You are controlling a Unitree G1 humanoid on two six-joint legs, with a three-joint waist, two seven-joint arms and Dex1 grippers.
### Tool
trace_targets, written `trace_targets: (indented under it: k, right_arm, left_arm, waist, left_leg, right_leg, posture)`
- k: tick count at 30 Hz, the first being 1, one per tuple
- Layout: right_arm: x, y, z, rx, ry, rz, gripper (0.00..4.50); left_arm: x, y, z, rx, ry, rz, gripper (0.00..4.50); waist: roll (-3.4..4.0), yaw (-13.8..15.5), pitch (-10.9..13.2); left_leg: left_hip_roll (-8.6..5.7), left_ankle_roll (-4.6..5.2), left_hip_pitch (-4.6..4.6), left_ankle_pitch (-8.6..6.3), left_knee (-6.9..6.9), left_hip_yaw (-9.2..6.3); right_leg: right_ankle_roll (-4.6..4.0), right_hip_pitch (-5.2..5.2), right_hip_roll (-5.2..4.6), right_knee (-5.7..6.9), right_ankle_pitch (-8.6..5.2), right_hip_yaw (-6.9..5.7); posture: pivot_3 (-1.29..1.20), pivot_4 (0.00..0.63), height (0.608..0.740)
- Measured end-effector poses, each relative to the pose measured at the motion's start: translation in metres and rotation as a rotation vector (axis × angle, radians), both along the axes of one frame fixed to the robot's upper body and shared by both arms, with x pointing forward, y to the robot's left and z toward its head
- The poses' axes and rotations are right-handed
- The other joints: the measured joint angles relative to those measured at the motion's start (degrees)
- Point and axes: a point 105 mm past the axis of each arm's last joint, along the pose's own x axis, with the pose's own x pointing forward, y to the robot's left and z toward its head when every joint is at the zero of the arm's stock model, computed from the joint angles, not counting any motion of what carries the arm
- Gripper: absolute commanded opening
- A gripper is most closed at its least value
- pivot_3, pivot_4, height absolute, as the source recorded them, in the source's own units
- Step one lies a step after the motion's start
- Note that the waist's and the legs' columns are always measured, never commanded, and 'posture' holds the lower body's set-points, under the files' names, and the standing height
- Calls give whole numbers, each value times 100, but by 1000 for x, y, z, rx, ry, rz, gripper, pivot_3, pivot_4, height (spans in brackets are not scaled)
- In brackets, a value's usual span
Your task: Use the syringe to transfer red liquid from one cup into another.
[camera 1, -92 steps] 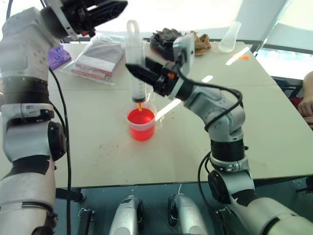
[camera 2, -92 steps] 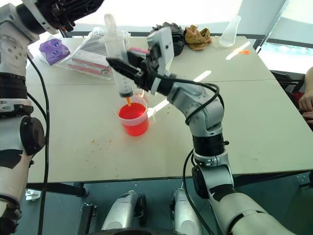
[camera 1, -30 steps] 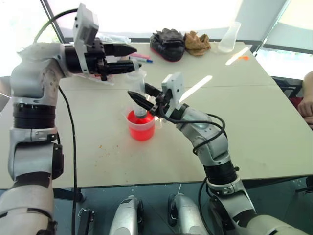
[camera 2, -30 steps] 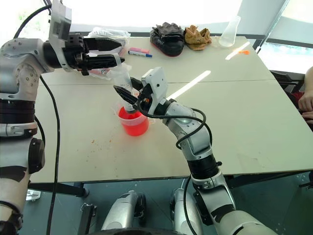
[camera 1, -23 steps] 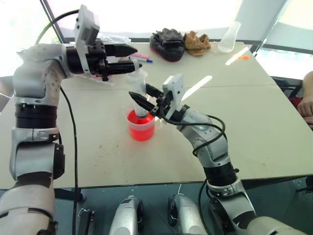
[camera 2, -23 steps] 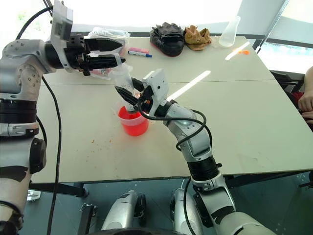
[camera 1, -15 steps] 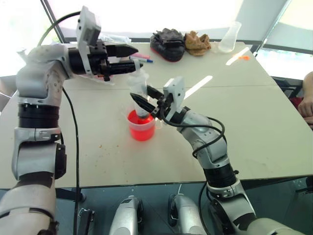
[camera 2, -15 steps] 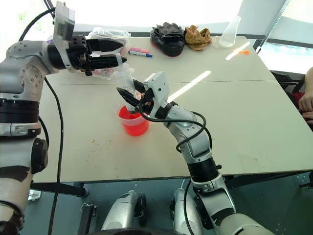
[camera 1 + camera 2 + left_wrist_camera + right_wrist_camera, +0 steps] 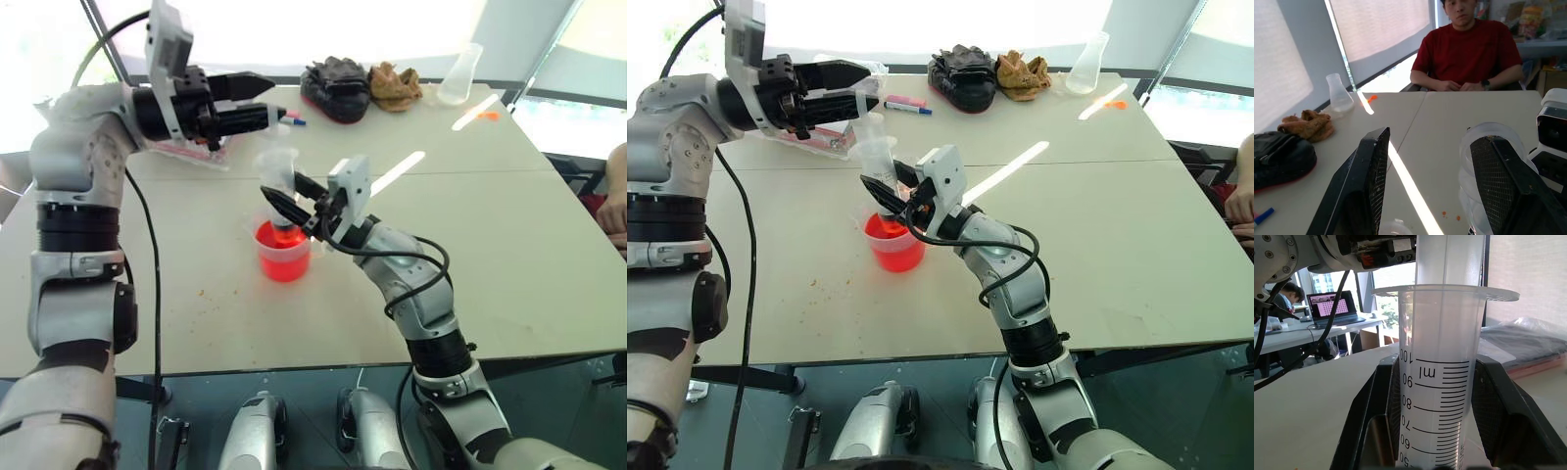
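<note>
The right gripper (image 9: pixel 286 201) clamps its fingers on the syringe (image 9: pixel 880 164) barrel, holding it upright with its tip in the red liquid (image 9: pixel 282 240) of the wide cup (image 9: pixel 284 258) (tabletop (image 9: pixel 509 225) centre). At eleven o'clock, the left gripper (image 9: pixel 260 100) hovers, fingers wide.

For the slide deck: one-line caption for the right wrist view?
Right claw shut on the syringe barrel, graduation marks facing the camera, plunger rising above the flange.
</note>
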Motion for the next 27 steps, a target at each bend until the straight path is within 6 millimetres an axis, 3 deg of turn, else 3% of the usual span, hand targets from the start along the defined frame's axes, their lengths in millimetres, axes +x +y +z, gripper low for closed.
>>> trace_targets:
  k: [8, 14, 17, 19, 23, 27]
  right_arm:
    - [-1, 2, -1, -3, 2, 7, 1462]
    - [1, 15, 2, -32, 41, 52, 1462]
    - [7, 11, 10, -20, 39, 35, 1462]
    - [10, 7, 21, -1, 16, 20, 1462]
    - [12, 4, 31, 21, -4, 14, 1462]
    - [14, 1, 30, 13, 3, 3, 1462]
  left_arm:
    - [-4, 4, 3, 1, -2, 13, 2585]
    - [-20, 36, -3, 44, 45, 82, 2585]
    - [-27, 53, -8, 65, 69, 129, 2585]
    - [-30, 64, -21, 91, 123, 159, 2585]
    - [-36, 74, -46, 120, 212, 191, 2585]
    - [-39, 83, -42, 80, 198, 246, 2585]
  waist:
    - [0, -5, 0]
    - [1, -48, 0]
    - [1, -19, 0]
    - [1, -6, 0]
    - [-2, 5, -2]
    - [-2, 2, -2]
  left_leg:
    - [0, 0, 0, 0, 0, 0]
    - [5, -4, 4, 2, -1, -4]
    - [3, -4, 4, 2, -1, -2]
    - [2, -4, 4, 2, -1, -2]
    - [2, -4, 3, 2, -1, -3]
    - [3, -4, 2, 2, -1, -4]
  right_leg:
    - [0, 0, 0, 0, 0, 0]
    - [-1, -1, 5, 5, 0, 2]
    - [-1, 0, 1, 2, 0, 2]
    - [-1, 1, -1, 1, -1, 2]
    - [-2, 1, -1, -1, -1, 1]
    - [-2, 0, 0, -1, -1, 1]
  posture:
    - [0, 150, 740]
    - [0, 150, 740]
    - [0, 150, 740]
    - [0, 150, 740]
    - [0, 150, 740]
    - [0, 150, 740]
